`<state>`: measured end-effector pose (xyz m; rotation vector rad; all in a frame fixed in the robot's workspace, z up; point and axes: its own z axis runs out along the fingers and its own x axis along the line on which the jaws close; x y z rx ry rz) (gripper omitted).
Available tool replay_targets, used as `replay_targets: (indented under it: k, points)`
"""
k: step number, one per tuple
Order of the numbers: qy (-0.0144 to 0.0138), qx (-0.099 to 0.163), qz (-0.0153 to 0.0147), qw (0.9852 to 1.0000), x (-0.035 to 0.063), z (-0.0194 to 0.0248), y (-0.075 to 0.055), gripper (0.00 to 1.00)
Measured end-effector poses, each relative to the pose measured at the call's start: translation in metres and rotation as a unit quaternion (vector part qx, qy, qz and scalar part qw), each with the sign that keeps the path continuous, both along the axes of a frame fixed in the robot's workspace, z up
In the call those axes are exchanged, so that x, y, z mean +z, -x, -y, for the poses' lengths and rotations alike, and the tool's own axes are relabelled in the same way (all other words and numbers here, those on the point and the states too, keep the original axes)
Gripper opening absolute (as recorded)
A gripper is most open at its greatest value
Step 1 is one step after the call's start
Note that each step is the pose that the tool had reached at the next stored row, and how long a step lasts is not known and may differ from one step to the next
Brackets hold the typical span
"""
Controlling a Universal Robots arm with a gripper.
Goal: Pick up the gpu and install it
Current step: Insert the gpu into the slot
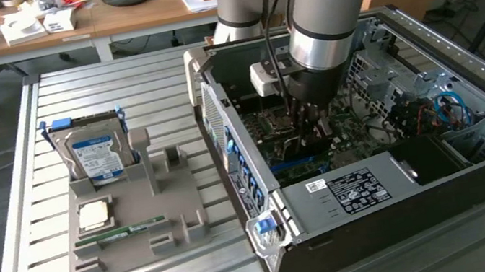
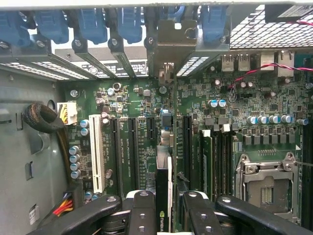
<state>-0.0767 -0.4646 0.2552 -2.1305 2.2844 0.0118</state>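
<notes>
- My gripper's (image 2: 164, 208) jaws are clenched on the gpu (image 2: 163, 182), one finger (image 2: 142, 213) on each face of the card.
- The gpu stands on edge over the motherboard (image 2: 122, 98), between its long black slots; I cannot tell whether it is seated.
- In the exterior view, the gripper (image 1: 305, 110) reaches down inside the open computer case (image 1: 378, 187).
- The hard drive (image 1: 94, 152) and memory stick (image 1: 121, 233) sit in the grey holder (image 1: 174, 223) beside the case.

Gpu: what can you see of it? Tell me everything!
The gpu shows edge-on: a thin black card with a small logo, standing on edge over the green motherboard, in line with its long slots. The gripper clamps it from both sides. Whether it sits in a slot cannot be told.
</notes>
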Motion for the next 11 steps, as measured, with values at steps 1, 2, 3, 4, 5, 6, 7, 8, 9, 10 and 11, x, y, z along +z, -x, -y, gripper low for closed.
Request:
replay_targets:
  k: [1, 2, 3, 4, 5, 6, 7, 8, 9, 10, 11]
  points:
    - [-0.0001, 0.0, 0.0, 1.0, 0.0, 0.0, 0.0, 0.26]
    - [-0.0002, 0.0, 0.0001, 1.0, -0.0006, -0.0001, 0.0, 0.26]
    - [-0.0003, 0.0, 0.0002, 1.0, -0.0014, -0.0001, 0.0, 0.26]
    - [-0.0002, 0.0, 0.0001, 1.0, -0.0019, -0.0001, 0.0, 0.26]
    - [-0.0001, 0.0, 0.0, 1.0, -0.0024, 0.0, 0.0, 0.26]
    - [-0.0001, 0.0, 0.0, 1.0, -0.0025, 0.0, 0.0, 0.26]
    - [-0.0001, 0.0, 0.0, 1.0, -0.0026, 0.0, 0.0, 0.26]
    - [-0.0001, 0.0, 0.0, 1.0, -0.0025, 0.0, 0.0, 0.26]
    - [-0.0001, 0.0, 0.0, 1.0, -0.0025, 0.0, 0.0, 0.26]
    - [-0.0001, 0.0, 0.0, 1.0, -0.0025, 0.0, 0.0, 0.26]
    - [-0.0001, 0.0, 0.0, 1.0, -0.0026, -0.0001, 0.0, 0.26]
